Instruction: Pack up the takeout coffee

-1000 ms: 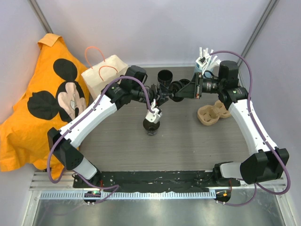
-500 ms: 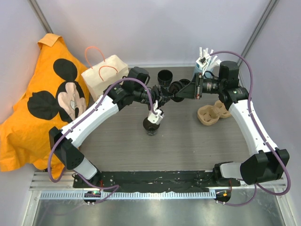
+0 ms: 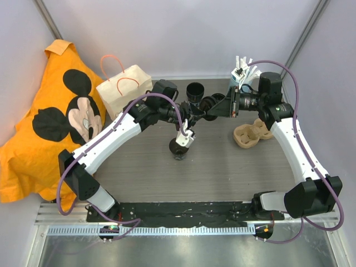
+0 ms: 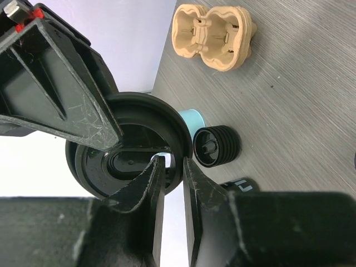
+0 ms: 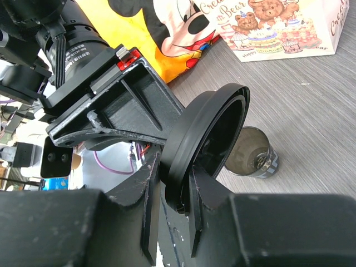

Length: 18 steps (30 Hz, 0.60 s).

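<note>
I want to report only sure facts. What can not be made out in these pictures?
Left wrist: blue cup mostly behind the lid; whether the left gripper clamps the rim or only straddles it is unclear.
Right wrist: bag cut off by the top edge; cup partly behind the lid.
Top view: lid too small among dark parts.

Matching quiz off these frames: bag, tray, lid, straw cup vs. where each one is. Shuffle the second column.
Things:
1 bag
2 tray
3 lid
4 straw cup

Places:
A held off the table
B back left, next to the orange cloth
C back edge, right side
D on the table, right side, nearer than the straw cup

Pairs: 1-B, 2-D, 3-A, 4-C
</note>
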Available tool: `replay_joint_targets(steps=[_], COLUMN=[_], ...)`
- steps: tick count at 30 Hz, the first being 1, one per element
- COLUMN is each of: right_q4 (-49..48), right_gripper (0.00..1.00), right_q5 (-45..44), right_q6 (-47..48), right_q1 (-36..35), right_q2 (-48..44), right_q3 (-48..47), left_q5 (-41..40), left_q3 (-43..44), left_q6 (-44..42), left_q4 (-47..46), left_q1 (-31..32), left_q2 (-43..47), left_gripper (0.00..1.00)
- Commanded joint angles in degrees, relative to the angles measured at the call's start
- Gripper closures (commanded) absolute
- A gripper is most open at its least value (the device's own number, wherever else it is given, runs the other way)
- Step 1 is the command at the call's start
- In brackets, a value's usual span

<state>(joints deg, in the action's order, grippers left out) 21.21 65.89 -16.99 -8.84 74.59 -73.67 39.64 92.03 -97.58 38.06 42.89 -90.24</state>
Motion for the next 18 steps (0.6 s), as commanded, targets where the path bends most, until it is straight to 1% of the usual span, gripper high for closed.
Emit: replay_joint_targets(steps=[1,6,11,18], right_q4=[-0.56,-0.56,-0.56,-0.56], right_gripper=[0.79,0.8,0.8,0.8], right_q5=[0.29,0.47,0.82,0.82], right_q6=[0.65,0.65,0.65,0.82], right_q1=[-0.3,-0.3,-0.39,-0.3], right_q2=[-1.99,-2.16,-2.34,-2.52], right_q3=[-1.3,-1.21,-1.04,-1.04], left_q5=[0.0,-0.53,-1.67,-2.37], left_q3=[0.43,0.26,0.43,0.34], left_q6=[0.9,1.16,1.34,1.87], left_q4=[-0.71,-0.71,-0.8,-0.89], left_q1=[0.52,0.7,0.79,0.79], left_q2=[-0.38,-0.55,-0.64,-0.47], left_gripper=[0.78,0.84,0.87,0.96])
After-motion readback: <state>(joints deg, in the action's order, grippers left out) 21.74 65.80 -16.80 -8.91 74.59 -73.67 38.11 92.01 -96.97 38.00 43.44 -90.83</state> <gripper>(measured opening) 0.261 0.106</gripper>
